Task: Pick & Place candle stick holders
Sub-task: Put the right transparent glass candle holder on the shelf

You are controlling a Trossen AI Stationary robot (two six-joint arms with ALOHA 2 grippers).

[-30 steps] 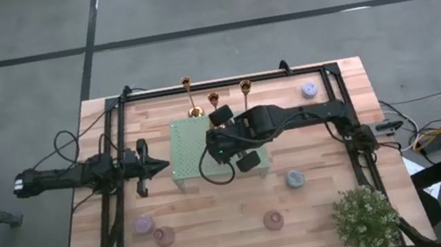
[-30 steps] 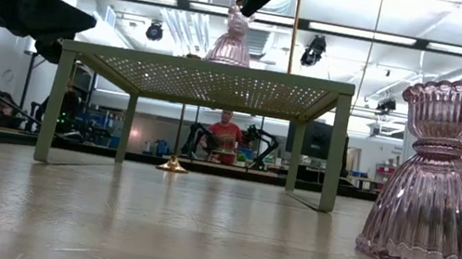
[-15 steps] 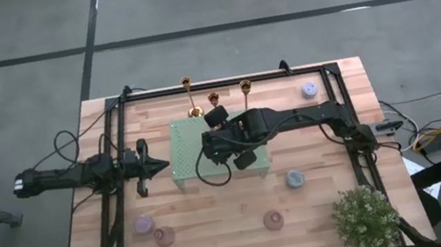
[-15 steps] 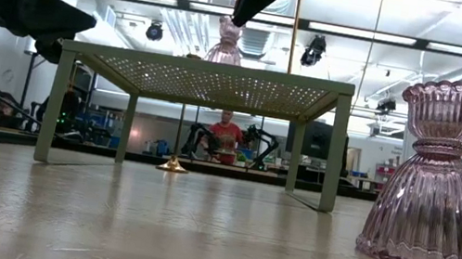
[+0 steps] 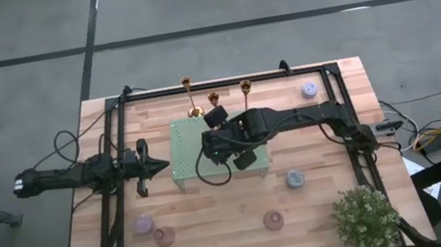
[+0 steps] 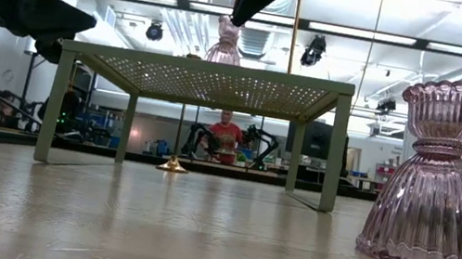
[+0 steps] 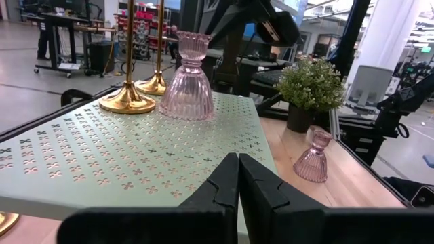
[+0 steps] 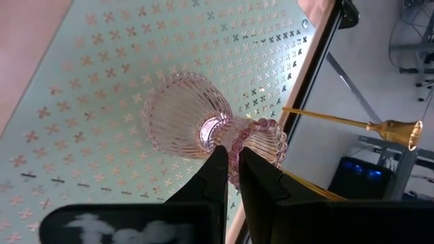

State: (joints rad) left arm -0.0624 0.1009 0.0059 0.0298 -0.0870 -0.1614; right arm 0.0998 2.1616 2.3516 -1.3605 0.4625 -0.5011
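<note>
Green perforated stand [image 5: 191, 150] unchanged since before, right gripper [image 8: 230, 177] fingers closed on rim of pink holder [image 8: 203, 125].

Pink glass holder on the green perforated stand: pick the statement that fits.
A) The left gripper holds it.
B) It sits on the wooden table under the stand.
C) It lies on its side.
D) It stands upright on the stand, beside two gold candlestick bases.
D: in the left wrist view the pink glass holder stands upright on the green perforated stand, next to two gold candlestick bases.
</note>
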